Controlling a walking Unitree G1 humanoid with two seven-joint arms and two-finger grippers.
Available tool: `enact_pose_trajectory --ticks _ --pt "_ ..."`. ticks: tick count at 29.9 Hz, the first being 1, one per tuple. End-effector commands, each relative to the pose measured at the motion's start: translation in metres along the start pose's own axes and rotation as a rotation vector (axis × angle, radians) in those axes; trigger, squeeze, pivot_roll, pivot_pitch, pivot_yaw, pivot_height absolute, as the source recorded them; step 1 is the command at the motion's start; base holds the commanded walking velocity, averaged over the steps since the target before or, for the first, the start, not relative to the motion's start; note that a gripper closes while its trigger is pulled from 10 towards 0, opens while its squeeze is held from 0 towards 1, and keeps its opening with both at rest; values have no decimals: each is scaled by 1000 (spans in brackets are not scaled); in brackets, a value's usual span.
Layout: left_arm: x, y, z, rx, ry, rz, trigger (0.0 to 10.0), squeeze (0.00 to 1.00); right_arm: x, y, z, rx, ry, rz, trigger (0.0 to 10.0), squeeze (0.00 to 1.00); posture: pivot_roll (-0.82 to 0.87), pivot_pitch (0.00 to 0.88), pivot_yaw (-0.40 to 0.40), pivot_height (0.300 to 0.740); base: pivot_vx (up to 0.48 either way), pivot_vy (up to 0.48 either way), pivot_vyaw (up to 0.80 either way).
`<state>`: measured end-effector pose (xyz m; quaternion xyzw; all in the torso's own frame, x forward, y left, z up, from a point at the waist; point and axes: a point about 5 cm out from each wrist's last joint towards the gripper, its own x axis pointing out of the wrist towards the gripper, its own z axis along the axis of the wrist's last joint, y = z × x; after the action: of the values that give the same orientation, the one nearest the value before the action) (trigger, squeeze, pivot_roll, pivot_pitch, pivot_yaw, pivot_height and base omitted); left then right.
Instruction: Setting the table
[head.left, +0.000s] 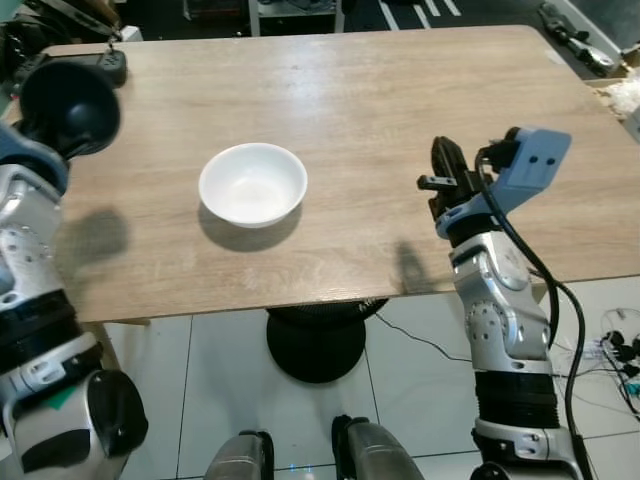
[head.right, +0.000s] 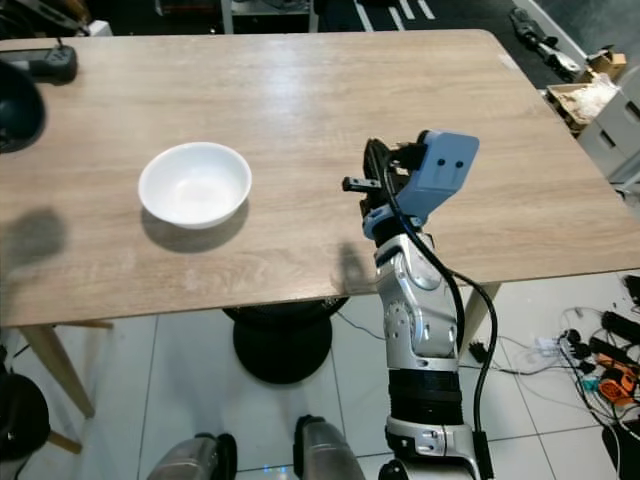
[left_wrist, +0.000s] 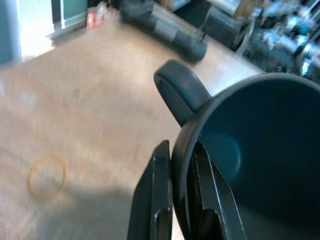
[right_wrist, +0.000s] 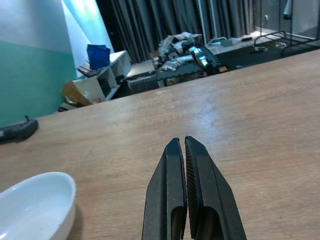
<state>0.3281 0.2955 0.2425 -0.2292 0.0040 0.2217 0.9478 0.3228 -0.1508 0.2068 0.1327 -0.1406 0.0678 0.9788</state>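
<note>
— dark blue-black, that mug (head.left: 68, 108) up at the robot's left. is it being carried?
— yes. the left gripper (left_wrist: 182, 200) is clamped on its rim, one finger outside the wall and one inside, just beside the handle. the mug hangs tilted above the near left part of the wooden desk (head.left: 380, 110), its mouth turned toward the camera.
— so which step would you say this is?
— my reading: the mug is on its way to its place. the white bowl (head.left: 252, 183) already sits on the desk, toward the near edge and left of centre, so the mug looks like the next piece of the setting.
— where is the bowl relative to that gripper?
— to the robot's right of the mug and a bit nearer the robot, apart from it, with bare wood between.
— and the right arm?
— raised over the near right part of the desk, the right gripper (right_wrist: 185, 192) pressed closed on nothing, well apart from the bowl.
— what does the next move call for?
— probably righting the mug, bringing it down near the bowl without knocking it, base flat on the wood, then letting go of the rim. there's a rubber band (left_wrist: 46, 175) lying on the desk below the mug; best not to set down on it.
</note>
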Motion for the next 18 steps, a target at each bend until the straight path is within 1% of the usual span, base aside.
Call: enact_pose_trajectory --ticks 1,2,3,4,5,6,8,10,11,12,13,14,15,17,18 --pt "4 4 -5 -49 37 21 10000 0 -1 0 -2 -1 19 8 10000 0 -43 89 35 740 0 0 0" --pt "4 4 -5 -49 37 21 10000 0 -1 0 -2 -1 19 8 10000 0 -43 89 35 740 0 0 0" --pt "8 2 -12 -130 73 40 10000 0 -1 0 -2 -9 22 14 10000 0 -55 98 22 740 0 0 0" --pt "11 -5 -18 -197 109 36 10000 0 -1 0 -1 -14 23 20 10000 0 -60 101 19 740 0 0 0" --pt "12 -15 -21 -245 135 17 10000 0 -1 1 0 -19 25 25 10000 0 -63 100 18 740 0 0 0" --pt "12 -15 -21 -245 135 17 10000 0 -1 1 0 -19 25 25 10000 0 -63 100 18 740 0 0 0" --pt "11 -29 -24 -295 166 -14 10000 0 -1 1 0 -23 26 29 10000 0 -65 102 19 740 0 0 0" --pt "11 -29 -24 -295 166 -14 10000 0 -1 1 0 -23 26 29 10000 0 -65 102 19 740 0 0 0" --pt "10 -36 -27 -327 186 -19 10000 0 -1 1 0 -23 27 30 10000 0 -62 102 20 740 0 0 0" --pt "10 -36 -27 -327 186 -19 10000 0 -1 1 0 -23 27 30 10000 0 -62 102 20 740 0 0 0" --pt "7 -43 -33 -356 224 -21 10000 0 -1 1 0 -23 28 30 10000 0 -61 104 22 740 0 0 0" --pt "1 -50 -40 -371 246 -11 10000 0 -1 2 -1 -21 29 31 10000 0 -64 107 24 740 0 0 0" --pt "-3 -54 -44 -378 257 -2 10000 0 -2 2 -1 -20 30 32 10000 0 -64 107 24 740 0 0 0" --pt "-13 -58 -47 -365 260 36 10000 0 -2 2 -1 -20 31 33 10000 0 -64 109 24 740 0 0 0" --pt "-18 -59 -48 -336 265 55 10000 0 -3 2 -1 -19 32 33 10000 0 -60 113 22 740 0 0 0"
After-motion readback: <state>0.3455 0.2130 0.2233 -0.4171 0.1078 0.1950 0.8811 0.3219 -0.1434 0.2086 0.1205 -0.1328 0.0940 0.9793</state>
